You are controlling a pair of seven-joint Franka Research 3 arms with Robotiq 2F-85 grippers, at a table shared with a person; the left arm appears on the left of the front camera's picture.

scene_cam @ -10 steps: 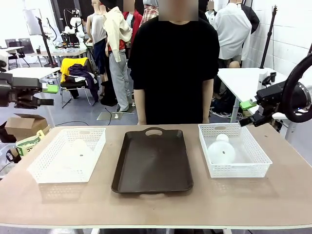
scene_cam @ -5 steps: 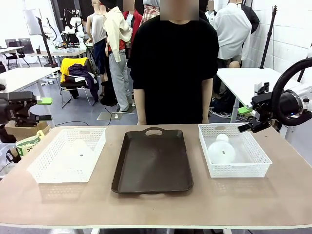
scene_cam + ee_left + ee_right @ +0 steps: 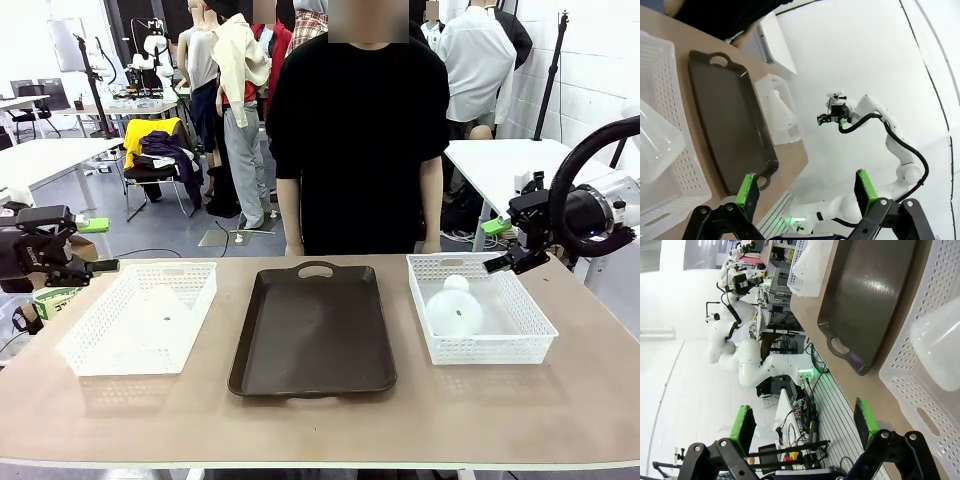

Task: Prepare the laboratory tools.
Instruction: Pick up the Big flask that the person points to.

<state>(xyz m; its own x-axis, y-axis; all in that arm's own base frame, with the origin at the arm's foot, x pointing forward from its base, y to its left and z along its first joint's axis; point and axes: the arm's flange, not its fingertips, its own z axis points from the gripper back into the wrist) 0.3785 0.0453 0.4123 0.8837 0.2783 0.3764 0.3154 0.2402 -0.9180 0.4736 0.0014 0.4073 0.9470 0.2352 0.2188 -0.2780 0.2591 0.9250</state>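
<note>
Sitting one apiece in the left basket (image 3: 120, 360) and right basket (image 3: 490, 348), either side of the bare dark tray (image 3: 312, 330), the left flask (image 3: 160, 305) and right flask (image 3: 455, 308) seem sorted so each arm gets its own, with the tray likely their destination. Both arms hover near the far corners of the tabletop (image 3: 320, 425), aimed inward; the left pincer (image 3: 98, 246) and right pincer (image 3: 497, 246) gape wide, holding nothing.
</note>
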